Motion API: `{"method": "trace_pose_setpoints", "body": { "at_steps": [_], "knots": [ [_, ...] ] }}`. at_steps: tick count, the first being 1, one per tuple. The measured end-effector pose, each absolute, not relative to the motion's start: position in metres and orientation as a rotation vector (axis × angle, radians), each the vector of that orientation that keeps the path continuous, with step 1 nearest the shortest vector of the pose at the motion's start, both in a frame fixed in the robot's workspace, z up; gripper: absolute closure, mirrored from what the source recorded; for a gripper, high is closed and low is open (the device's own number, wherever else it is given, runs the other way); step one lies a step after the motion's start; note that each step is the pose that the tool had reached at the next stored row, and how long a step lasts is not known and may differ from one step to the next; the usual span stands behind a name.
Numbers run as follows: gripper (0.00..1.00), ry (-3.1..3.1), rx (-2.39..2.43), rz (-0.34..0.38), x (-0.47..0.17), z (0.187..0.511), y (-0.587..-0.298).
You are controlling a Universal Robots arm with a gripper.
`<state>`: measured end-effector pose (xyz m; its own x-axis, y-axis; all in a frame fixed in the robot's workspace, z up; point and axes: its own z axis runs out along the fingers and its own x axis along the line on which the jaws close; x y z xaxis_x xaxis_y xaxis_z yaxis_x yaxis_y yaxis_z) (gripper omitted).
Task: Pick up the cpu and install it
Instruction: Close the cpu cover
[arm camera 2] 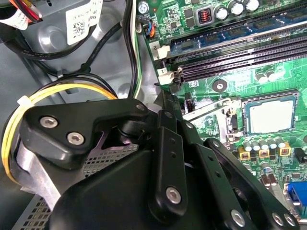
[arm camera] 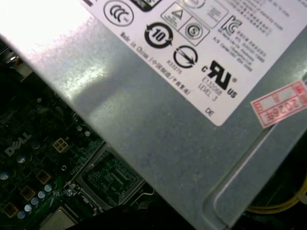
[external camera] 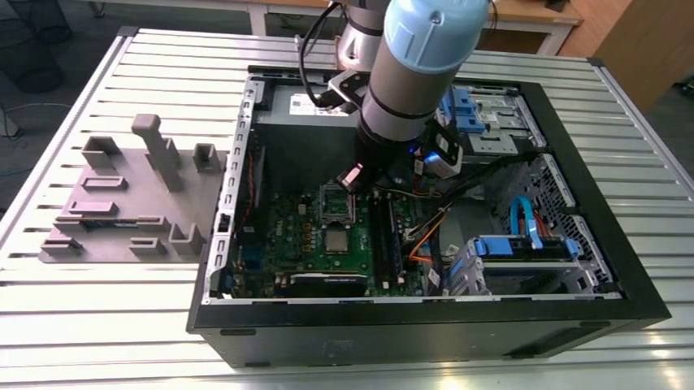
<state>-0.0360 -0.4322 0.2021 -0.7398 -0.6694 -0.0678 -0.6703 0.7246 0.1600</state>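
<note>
The cpu (external camera: 337,241) is a small silver square lying flat on the green motherboard (external camera: 284,244) inside the open computer case (external camera: 434,325). In the second wrist view the cpu (arm camera 2: 268,116) shows its shiny top inside a dark rim. Just beyond it stands the socket's open metal frame, which the first wrist view shows with the board seen through it. My gripper (external camera: 355,179) hangs inside the case above the frame's far edge, clear of the cpu. Its black linkage (arm camera 2: 163,182) covers part of the socket frame (arm camera 2: 213,117).
A mauve-grey tray (external camera: 119,211) with upright blocks stands on the slatted table at the exterior view's left. The power supply box (arm camera: 158,110) is close beside the wrist. Memory slots (arm camera 2: 240,52), yellow and black cables (arm camera 2: 57,91) and blue drive bays (external camera: 521,248) crowd the case.
</note>
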Motion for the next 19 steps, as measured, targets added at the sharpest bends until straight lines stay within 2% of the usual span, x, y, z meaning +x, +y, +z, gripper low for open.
{"method": "trace_pose_setpoints", "body": {
  "at_steps": [19],
  "knots": [
    [0.90,2.936,-1.138,0.222,-0.0365,0.2043,-0.4253]
  ]
}}
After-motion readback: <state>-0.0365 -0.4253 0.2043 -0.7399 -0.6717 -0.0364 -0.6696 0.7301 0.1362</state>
